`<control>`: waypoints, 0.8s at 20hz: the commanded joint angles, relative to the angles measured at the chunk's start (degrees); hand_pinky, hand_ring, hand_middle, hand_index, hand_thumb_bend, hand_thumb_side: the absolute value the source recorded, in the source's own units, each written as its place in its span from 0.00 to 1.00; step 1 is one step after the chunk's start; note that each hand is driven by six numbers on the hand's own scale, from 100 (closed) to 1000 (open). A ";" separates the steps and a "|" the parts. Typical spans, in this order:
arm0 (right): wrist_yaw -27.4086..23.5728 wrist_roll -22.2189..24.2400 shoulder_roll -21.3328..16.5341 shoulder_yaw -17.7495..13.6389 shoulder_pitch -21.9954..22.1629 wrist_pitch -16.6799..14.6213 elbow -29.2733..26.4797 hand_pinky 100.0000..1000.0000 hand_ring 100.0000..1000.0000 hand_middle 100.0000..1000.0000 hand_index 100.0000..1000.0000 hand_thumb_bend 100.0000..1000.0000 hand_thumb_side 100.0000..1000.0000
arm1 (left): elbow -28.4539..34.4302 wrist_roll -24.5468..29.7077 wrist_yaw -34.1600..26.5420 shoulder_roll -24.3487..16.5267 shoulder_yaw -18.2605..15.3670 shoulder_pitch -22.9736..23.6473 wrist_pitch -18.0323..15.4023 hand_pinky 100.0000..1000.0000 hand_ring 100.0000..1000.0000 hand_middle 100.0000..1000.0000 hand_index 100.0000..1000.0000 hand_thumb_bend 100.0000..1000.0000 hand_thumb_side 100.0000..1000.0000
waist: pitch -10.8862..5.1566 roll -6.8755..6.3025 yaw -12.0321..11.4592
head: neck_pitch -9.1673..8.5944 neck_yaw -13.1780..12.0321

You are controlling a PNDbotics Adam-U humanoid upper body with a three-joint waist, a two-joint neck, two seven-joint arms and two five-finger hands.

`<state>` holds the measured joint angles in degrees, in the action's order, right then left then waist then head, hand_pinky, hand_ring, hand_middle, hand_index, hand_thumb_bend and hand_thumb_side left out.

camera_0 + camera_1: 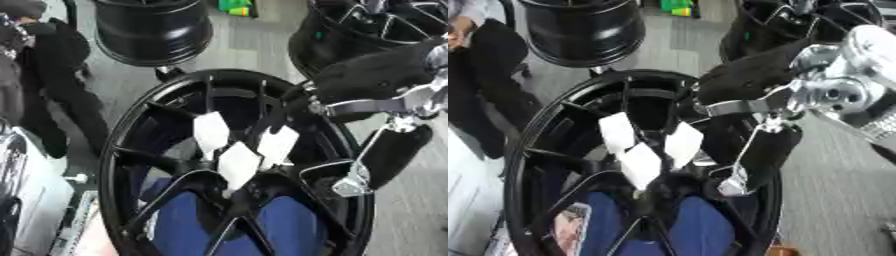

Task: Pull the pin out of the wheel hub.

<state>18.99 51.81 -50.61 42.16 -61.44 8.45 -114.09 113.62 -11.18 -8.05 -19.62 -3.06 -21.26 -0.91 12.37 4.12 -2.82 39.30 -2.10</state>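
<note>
Black spoked wheel hub (131,165) fills centre of view, lying face-up. Three white tags (238,162) sit at its middle; the pin itself cannot be made out among them. Right hand (750,82) at hub's upper right rim, reaching toward the tags; fingers partly hidden by its own back, so grasp cannot be told. Second black rim (153,30) beyond the hub

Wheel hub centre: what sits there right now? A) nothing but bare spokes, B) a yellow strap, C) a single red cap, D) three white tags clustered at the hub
D: three white tags cluster at the centre of the black wheel hub, with the right hand at the rim's right side, a fingertip close to the right-hand tag.
</note>
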 commanded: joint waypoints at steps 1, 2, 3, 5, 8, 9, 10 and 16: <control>0.22 0.15 -1.06 -1.76 -0.42 0.23 -0.50 0.90 0.91 0.88 0.87 0.34 0.30 | 0.97 -0.18 -0.28 -1.19 -0.60 -0.88 0.09 0.62 0.69 0.44 0.78 0.00 0.69 | -0.84 -0.36 -0.03 | -0.10 0.16; -0.23 0.15 -1.18 -2.67 -0.14 0.82 -0.50 0.90 0.91 0.88 0.87 0.33 0.30 | 0.97 -0.28 -0.27 -1.12 -0.66 -0.98 0.12 0.62 0.69 0.44 0.78 0.00 0.69 | -0.87 -0.36 -0.06 | 0.25 0.41; -0.77 0.15 -1.32 -3.63 0.06 1.61 -0.50 0.90 0.91 0.88 0.87 0.33 0.30 | 0.97 -0.37 -0.25 -1.04 -0.69 -1.08 0.13 0.62 0.69 0.44 0.78 0.00 0.69 | -0.94 -0.33 -0.11 | 0.56 0.69; -1.65 0.15 -1.46 -4.72 0.10 3.34 -0.50 0.90 0.91 0.88 0.87 0.33 0.29 | 0.97 -0.45 -0.20 -0.97 -0.67 -1.19 0.11 0.62 0.69 0.44 0.78 0.00 0.69 | -1.06 -0.25 -0.16 | 0.93 1.00; -3.17 0.15 -1.73 -5.38 -0.09 5.39 -0.50 0.90 0.91 0.88 0.87 0.34 0.26 | 0.97 -0.52 -0.13 -0.95 -0.66 -1.20 0.14 0.62 0.69 0.44 0.78 0.00 0.69 | -1.25 -0.08 -0.12 | 1.80 1.26; -3.68 0.15 -1.77 -5.47 -0.22 5.79 -0.50 0.90 0.91 0.87 0.87 0.34 0.26 | 0.97 -0.55 -0.12 -0.95 -0.67 -1.20 0.15 0.62 0.69 0.44 0.78 0.00 0.69 | -1.30 -0.02 -0.09 | 1.99 1.36; -4.11 0.15 -1.79 -5.52 -0.36 6.10 -0.50 0.90 0.91 0.87 0.87 0.34 0.26 | 0.97 -0.56 -0.12 -0.95 -0.66 -1.19 0.16 0.62 0.69 0.44 0.78 0.00 0.69 | -1.33 0.02 -0.05 | 2.06 1.41; -6.33 0.15 -1.11 -6.06 -1.35 7.57 -0.46 0.90 0.90 0.87 0.87 0.28 0.25 | 0.97 -0.59 -0.10 -0.91 -0.60 -1.26 0.29 0.62 0.69 0.44 0.78 0.00 0.69 | -1.56 0.08 -0.01 | 2.72 2.07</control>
<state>13.43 51.47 -50.72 37.40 -61.64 14.95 -114.09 113.62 -11.58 -8.05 -19.61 -3.11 -21.71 -0.63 11.92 4.40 -2.84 41.62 -0.30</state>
